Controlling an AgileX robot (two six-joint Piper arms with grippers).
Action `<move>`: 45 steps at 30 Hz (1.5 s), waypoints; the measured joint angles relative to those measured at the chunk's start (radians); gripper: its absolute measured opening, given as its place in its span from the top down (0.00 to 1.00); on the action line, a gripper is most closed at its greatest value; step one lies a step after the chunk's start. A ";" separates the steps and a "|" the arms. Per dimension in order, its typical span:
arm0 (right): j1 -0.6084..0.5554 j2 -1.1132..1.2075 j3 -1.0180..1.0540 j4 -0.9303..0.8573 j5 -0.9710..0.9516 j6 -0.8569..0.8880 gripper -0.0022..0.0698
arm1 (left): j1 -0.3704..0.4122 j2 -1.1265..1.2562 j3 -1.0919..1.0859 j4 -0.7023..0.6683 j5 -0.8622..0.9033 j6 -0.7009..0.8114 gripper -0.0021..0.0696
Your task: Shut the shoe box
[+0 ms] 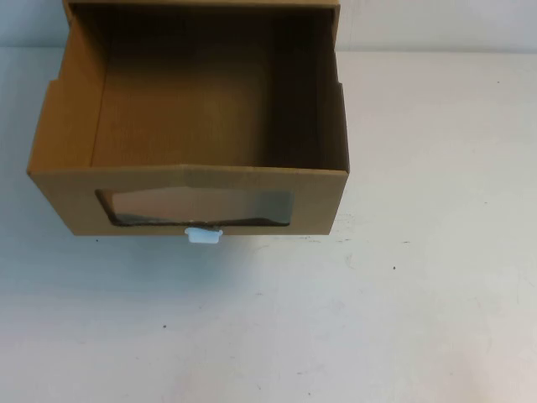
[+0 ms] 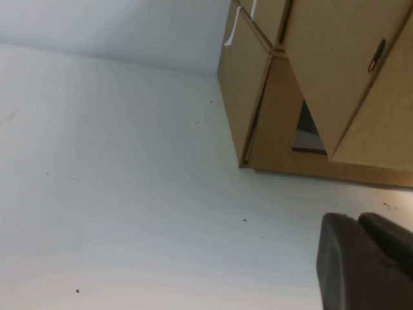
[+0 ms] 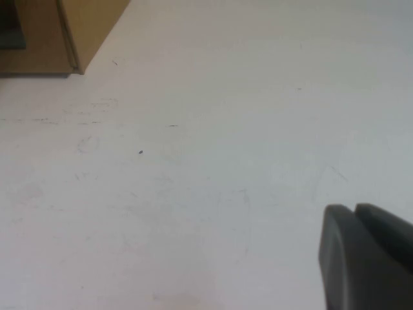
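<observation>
From the high view we see the shoe box point(image 1: 189, 126) at the far left of the white bench point(image 1: 403, 319), its drawer pulled out toward the robot. The drawer stands open at the top, inside bare brown card. Its front panel carries a clear window point(image 1: 197, 207), with a small white tab point(image 1: 204, 236) just under it at the lower edge. Neither arm shows in this view.

The left wrist view gives us what the high view lacks: the box from low down and to one side point(image 2: 258, 97), drawer front with a slice of window, and more brown card panels beside it. The left gripper point(image 2: 364, 261) shows only as a dark mass at the picture's edge, above bare bench and apart from the box. We cannot tell whether its fingers are spread or together.

The right wrist view catches only a corner of the box point(image 3: 77, 26). The right gripper point(image 3: 364, 255) sits over bare bench, well apart from the box; finger state likewise cannot be told.
</observation>
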 joint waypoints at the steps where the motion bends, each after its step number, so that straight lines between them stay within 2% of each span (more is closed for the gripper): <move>1: 0.000 0.000 0.000 0.000 0.000 0.000 0.99 | 0.000 0.000 0.000 0.000 0.000 0.000 0.97; 37: 0.000 0.000 0.000 0.000 0.000 0.000 0.99 | 0.000 0.000 0.000 -0.010 -0.012 0.016 0.97; 45: 0.000 0.000 0.000 0.000 0.000 0.000 0.99 | 0.000 0.000 -0.007 -0.274 -0.126 -0.074 0.97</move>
